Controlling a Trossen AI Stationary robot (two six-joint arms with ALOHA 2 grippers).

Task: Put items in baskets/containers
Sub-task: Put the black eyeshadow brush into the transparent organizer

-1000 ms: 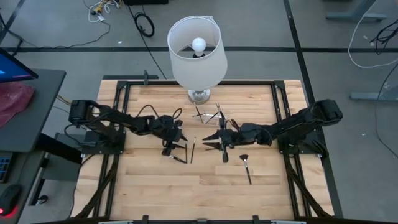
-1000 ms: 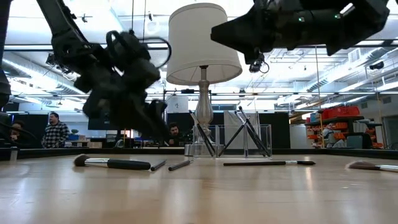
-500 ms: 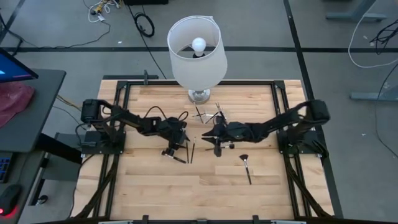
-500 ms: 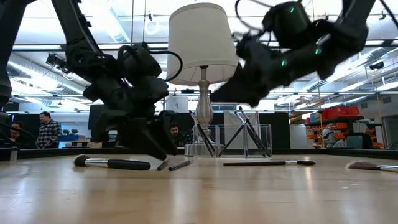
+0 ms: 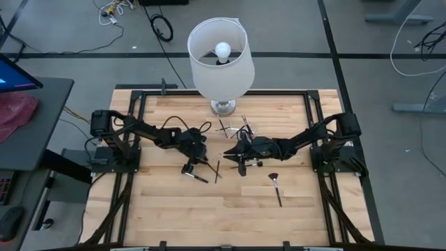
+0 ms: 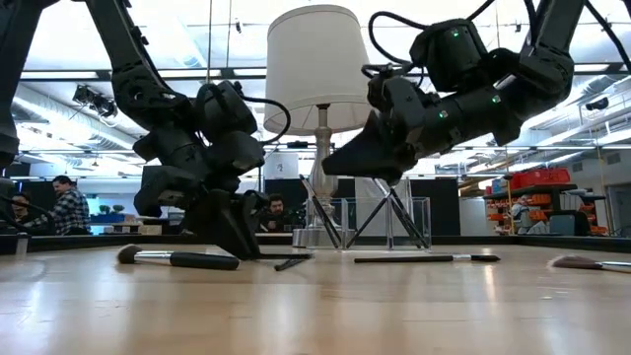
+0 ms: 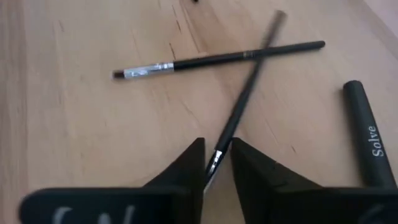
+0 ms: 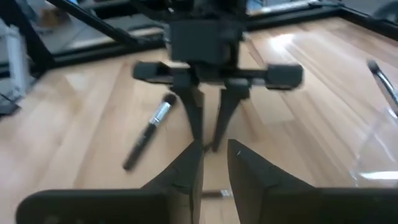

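A: Left pincer (image 7: pixel 217 163)?
B: Down at the bench (image 5: pixel 167 216), left of centre. It is closing on a thin dark brush (image 7: pixel 245 93) near the metal collar. The grip is not yet tight, and the contact itself is hard to make out.
A: Where does that brush run?
B: It runs away from the fingers and crosses a second thin brush (image 7: pixel 217 59) lying flat on the wood. A thick-handled brush (image 7: pixel 367 143) lies just beside them, lettering on the handle.
A: Right pincer (image 8: pixel 214 158)?
B: Raised off the bench, near the middle, pointing at the left one. Partly open, holding nothing.
A: The box?
B: The clear box (image 6: pixel 409 222) sits toward the back, just in front of the lamp (image 5: pixel 219 59). Several brushes lean crosswise inside it.
A: Loose ones?
B: A fan brush (image 5: pixel 274 178) lies flat right of centre, well apart from the box. The low view shows one long brush (image 6: pixel 424 258) flat in front of the box.
A: Background?
B: There are people (image 6: pixel 67 207) in the room beyond the bench.
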